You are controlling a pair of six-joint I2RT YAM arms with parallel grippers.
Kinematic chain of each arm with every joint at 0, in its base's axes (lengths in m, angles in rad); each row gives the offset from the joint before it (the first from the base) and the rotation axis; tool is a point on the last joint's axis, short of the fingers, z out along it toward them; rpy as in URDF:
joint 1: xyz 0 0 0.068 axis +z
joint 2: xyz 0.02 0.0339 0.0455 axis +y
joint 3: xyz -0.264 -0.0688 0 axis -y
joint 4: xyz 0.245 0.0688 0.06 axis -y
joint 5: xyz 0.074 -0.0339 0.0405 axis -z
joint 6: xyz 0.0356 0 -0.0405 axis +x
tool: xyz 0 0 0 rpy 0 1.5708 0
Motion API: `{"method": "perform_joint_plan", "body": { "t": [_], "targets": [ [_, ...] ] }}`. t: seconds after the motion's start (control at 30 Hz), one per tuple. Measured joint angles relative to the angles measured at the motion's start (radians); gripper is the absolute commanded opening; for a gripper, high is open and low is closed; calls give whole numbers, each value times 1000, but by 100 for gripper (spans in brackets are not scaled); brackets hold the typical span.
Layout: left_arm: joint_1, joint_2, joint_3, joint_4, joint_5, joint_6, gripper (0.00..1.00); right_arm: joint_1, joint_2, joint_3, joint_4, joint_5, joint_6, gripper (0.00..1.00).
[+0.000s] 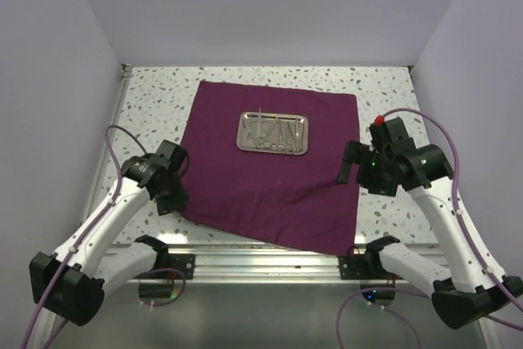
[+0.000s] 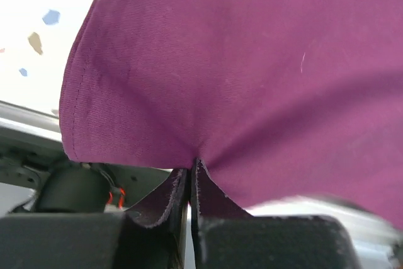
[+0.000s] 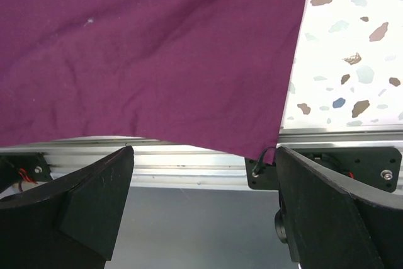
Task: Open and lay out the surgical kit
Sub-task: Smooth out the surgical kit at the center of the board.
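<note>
The dark purple cloth wrap [image 1: 270, 190] of the surgical kit lies spread flat on the table. On its far half sits the small steel tray [image 1: 241, 133], with several thin silver instruments [image 1: 271, 130] inside. My left gripper [image 1: 178, 198] is at the cloth's near left edge. In the left wrist view it [image 2: 192, 167] is shut on the cloth [image 2: 239, 61], which puckers at the fingertips. My right gripper [image 1: 350, 166] hovers at the cloth's right edge. In the right wrist view it [image 3: 204, 150] is open and holds nothing, just short of the cloth's near right corner [image 3: 258, 146].
The speckled white tabletop [image 1: 155, 96] is walled at the back and both sides. An aluminium rail [image 1: 261, 255] runs along the near edge, and the cloth's front hem overhangs it. A black bracket [image 3: 261, 171] with a cable sits below the cloth's right corner.
</note>
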Motion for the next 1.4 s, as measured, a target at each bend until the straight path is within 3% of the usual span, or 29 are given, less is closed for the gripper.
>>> {"method": "perform_joint_plan", "body": {
  "t": [0.03, 0.07, 0.1, 0.13, 0.3, 0.5, 0.67, 0.87, 1.03, 1.23, 1.4],
  "targets": [
    [0, -19, 0, -10, 21, 2, 9, 0, 7, 7, -1, 9, 0, 98],
    [0, -48, -1, -18, 52, 3, 26, 0, 12, 16, -2, 13, 0, 99],
    [0, -84, -1, -26, 85, 8, 50, 0, 16, 27, -5, 20, 0, 98],
    [0, -121, -1, -37, 118, 11, 99, 0, 18, 37, -6, 30, -1, 98],
    [-1, -218, -9, -89, 236, 5, 100, 0, 31, 63, -17, 66, -4, 98],
    [-2, -58, 173, -118, 187, 49, 100, -3, 129, 63, 29, 58, -4, 98],
    [25, 181, 348, 40, 134, 179, 100, -56, 252, 64, 178, 18, -7, 98],
    [198, 637, 572, 278, 169, 326, 95, -227, 562, 93, 378, -82, 2, 98],
    [292, 977, 867, 373, 167, 430, 91, -290, 784, 246, 501, -95, 21, 98],
    [344, 1268, 1213, 442, 172, 497, 85, -281, 1011, 499, 578, -11, 41, 98],
    [372, 1375, 1270, 498, 209, 510, 77, -280, 1175, 629, 580, 102, 47, 98]
  ]
}}
